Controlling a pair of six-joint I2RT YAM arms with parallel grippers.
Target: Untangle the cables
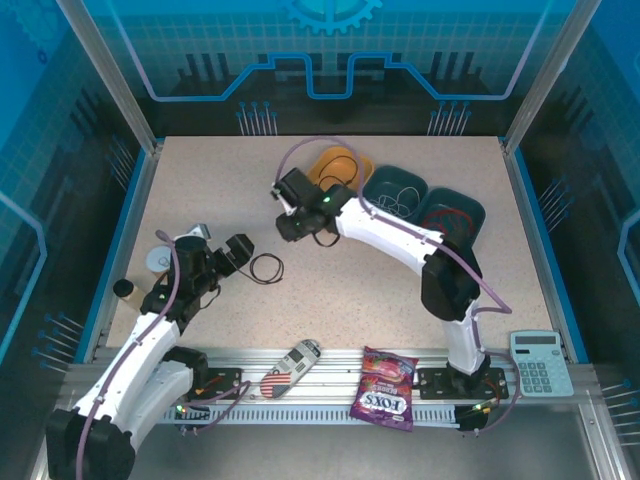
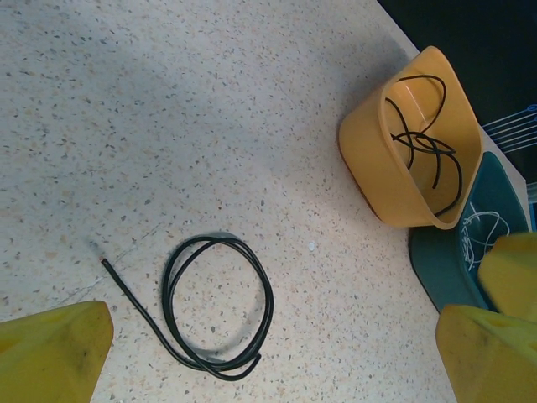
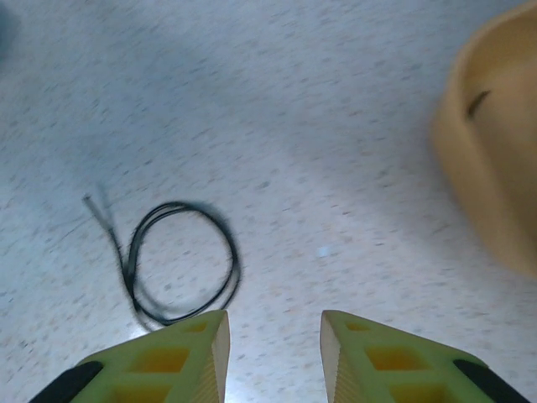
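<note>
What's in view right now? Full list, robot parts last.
loose black cable: 1, black, coiled on table
binned black cable: 1, black, in yellow bin
white cable: 1, white, in middle teal bin
red cable: 1, red, in right teal bin
remote: 1, grey, on rail
candy bag: 1, purple, on rail
calculator: 1, pale, right corner
white disc: 1, white, left edge
dark cylinder: 1, beside disc
left fingers: 2, yellow, open
right fingers: 2, yellow-green, open, empty
</note>
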